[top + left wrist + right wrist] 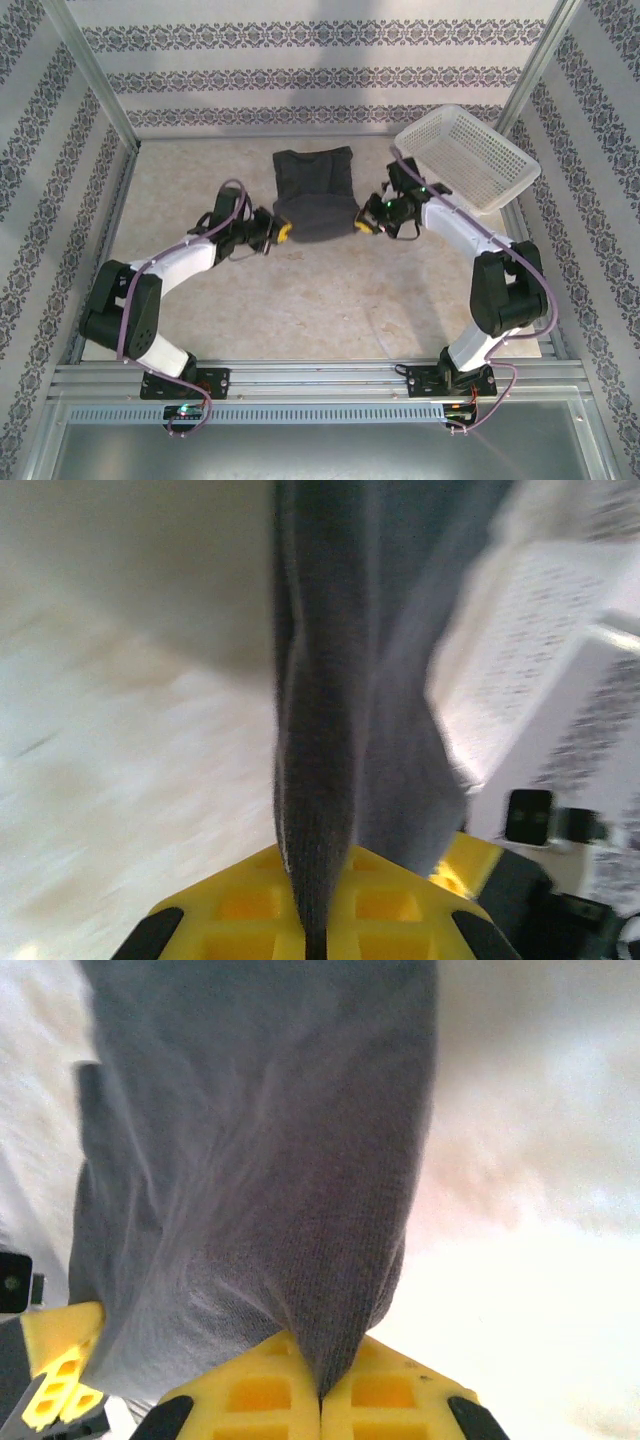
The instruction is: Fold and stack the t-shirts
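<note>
A dark charcoal-grey t-shirt [316, 193] lies in the middle of the table, its near part lifted and stretched between both grippers. My left gripper [281, 231] is shut on the shirt's near left corner; in the left wrist view the cloth [320, 730] runs up from between the yellow fingers [230, 910]. My right gripper [364, 222] is shut on the near right corner; in the right wrist view the grey cloth [270, 1180] bunches into the closed yellow fingers [400, 1395]. The other gripper's yellow tip [60, 1370] shows at the lower left there.
A white plastic mesh basket [466, 156] sits tilted at the back right, close to the right arm. Patterned walls and metal posts enclose the table [330, 300]. The arm bases stand on the rail at the near edge.
</note>
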